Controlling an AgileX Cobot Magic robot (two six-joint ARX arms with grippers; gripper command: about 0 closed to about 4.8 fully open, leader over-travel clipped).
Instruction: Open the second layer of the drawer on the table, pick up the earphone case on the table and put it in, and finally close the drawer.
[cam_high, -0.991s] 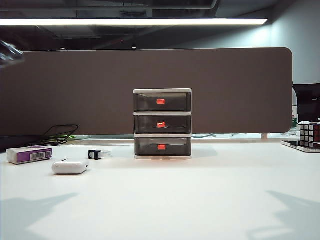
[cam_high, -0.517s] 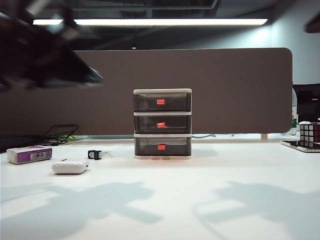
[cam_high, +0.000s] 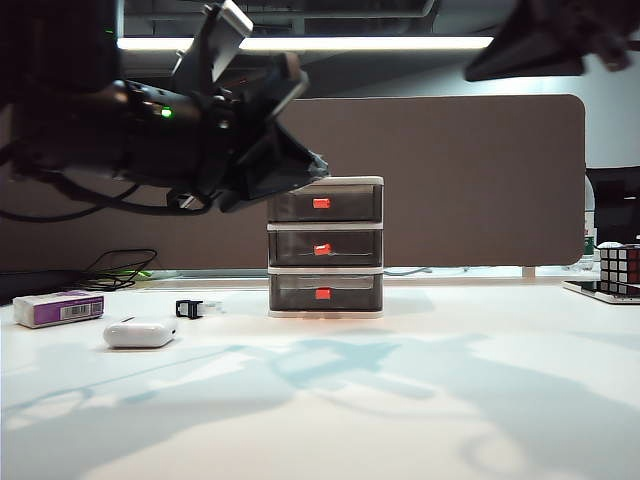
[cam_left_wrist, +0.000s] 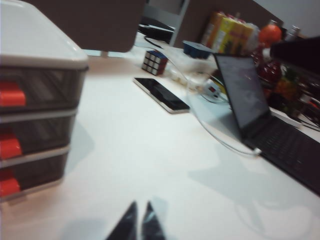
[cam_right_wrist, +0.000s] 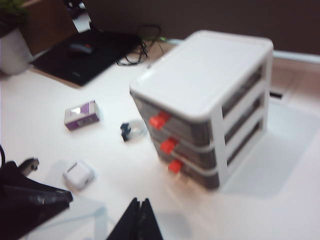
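The left gripper's fingers (cam_left_wrist: 139, 222) sit pressed together, tips almost meeting, with nothing between them; they hang in the air above the white counter (cam_left_wrist: 150, 150), beside the drawer (cam_left_wrist: 35, 105). In the exterior view the left gripper (cam_high: 290, 165) is high up, at about 10 o'clock from the cabinet's top corner, with the dark arm stretching away toward 9 o'clock. The right gripper (cam_right_wrist: 138, 220) also has its fingers drawn narrow and empty, poised high over the counter; in the exterior view only a dark, blurred piece of that arm shows at about 1 o'clock, near the ceiling light.

The drawer (cam_high: 325, 247) stands upright near the middle of the counter (cam_high: 400, 400), all three dark trays pushed in. The second layer of the drawer (cam_high: 324, 245) is closed, its red handle (cam_high: 322, 250) facing forward, between the top and bottom trays.

The earphone case (cam_high: 140, 332) lies flat on the counter at about 8 o'clock from the cabinet, well apart from it and from both grippers. A small black clip (cam_high: 189, 309) sits between the case and the cabinet, and a white-and-purple box (cam_high: 59, 308) lies at 10 o'clock from the case. A puzzle cube (cam_high: 619, 267) rests at the counter's far 3 o'clock edge. From the left wrist camera a phone (cam_left_wrist: 162, 95) and an open laptop (cam_left_wrist: 265, 125) show beyond the cabinet.
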